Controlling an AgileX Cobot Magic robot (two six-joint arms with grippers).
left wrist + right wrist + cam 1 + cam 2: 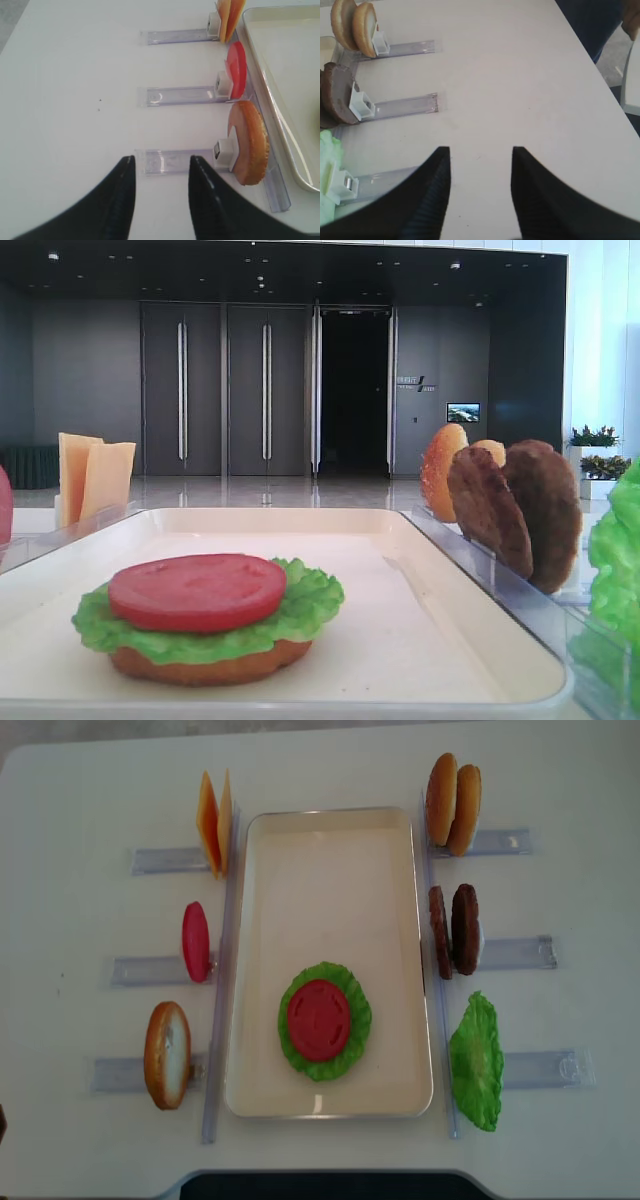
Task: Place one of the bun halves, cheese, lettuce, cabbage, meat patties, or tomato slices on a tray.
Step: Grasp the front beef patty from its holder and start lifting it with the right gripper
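Meat patties (335, 95) stand racked well left of the right hand (480, 192), which hovers open and empty.

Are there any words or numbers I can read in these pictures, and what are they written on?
None can be read.
Wall sign beside the dark doorway in the exterior high view: a line of pale lettering, too small and blurred to read.
Small screen below it: shows a picture, no letters I can make out.
The tray, the clear racks and the food carry no writing.
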